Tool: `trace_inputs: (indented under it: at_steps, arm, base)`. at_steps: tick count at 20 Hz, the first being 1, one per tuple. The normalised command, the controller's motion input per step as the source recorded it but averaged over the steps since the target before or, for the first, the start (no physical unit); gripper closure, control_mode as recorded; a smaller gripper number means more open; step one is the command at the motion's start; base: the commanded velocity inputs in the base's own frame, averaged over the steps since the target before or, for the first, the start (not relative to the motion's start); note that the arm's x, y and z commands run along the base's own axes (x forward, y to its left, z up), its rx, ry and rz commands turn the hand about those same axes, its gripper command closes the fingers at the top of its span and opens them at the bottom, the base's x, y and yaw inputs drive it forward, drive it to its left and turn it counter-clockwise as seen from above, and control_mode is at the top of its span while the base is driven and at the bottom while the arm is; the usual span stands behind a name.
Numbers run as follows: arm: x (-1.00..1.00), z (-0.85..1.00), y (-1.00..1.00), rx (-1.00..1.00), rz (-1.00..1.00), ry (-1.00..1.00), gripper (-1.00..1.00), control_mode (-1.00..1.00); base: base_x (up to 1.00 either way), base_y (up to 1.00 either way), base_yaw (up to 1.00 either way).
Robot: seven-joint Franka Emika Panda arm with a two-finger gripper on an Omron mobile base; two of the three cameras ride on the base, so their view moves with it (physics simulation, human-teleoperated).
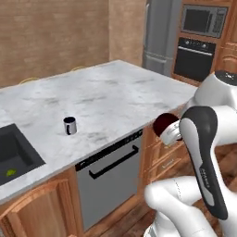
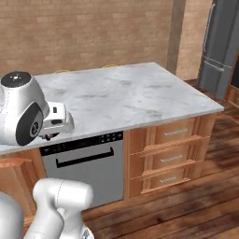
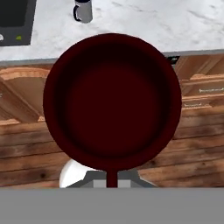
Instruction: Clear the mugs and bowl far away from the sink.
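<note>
Hand view shows you the maroon mug (image 3: 112,103) clamped in the gripper (image 3: 112,177), held out past the counter (image 1: 106,99) edge above the wood floor (image 3: 26,148). A silver-grey mug (image 1: 70,125) stands on the counter near the sink (image 1: 16,152).

Left base view: counter (image 1: 106,97) spans the middle, sink (image 1: 16,152) at the left edge set into it, mug (image 1: 70,125) standing on the counter right of the sink, apart from it. Dishwasher (image 1: 109,178) under the counter front at lower centre, drawers (image 1: 162,157) to its right. Held mug (image 1: 165,126) at the gripper (image 1: 172,132), centre right, off the counter edge above the drawers. Fridge (image 1: 161,34) and oven (image 1: 194,58) upper right behind the counter
</note>
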Motion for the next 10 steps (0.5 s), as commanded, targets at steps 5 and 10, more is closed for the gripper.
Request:
trace_inputs:
  at_steps: [5,10]
  arm:
    - [0.0,0.0,0.0,0.0,0.0,0.0,1.0,1.0]
    - [0.0,0.0,0.0,0.0,0.0,0.0,1.0,1.0]
  base:
    - [-0.3,0.0,-0.54]
    - [-0.25,0.0,-0.5]
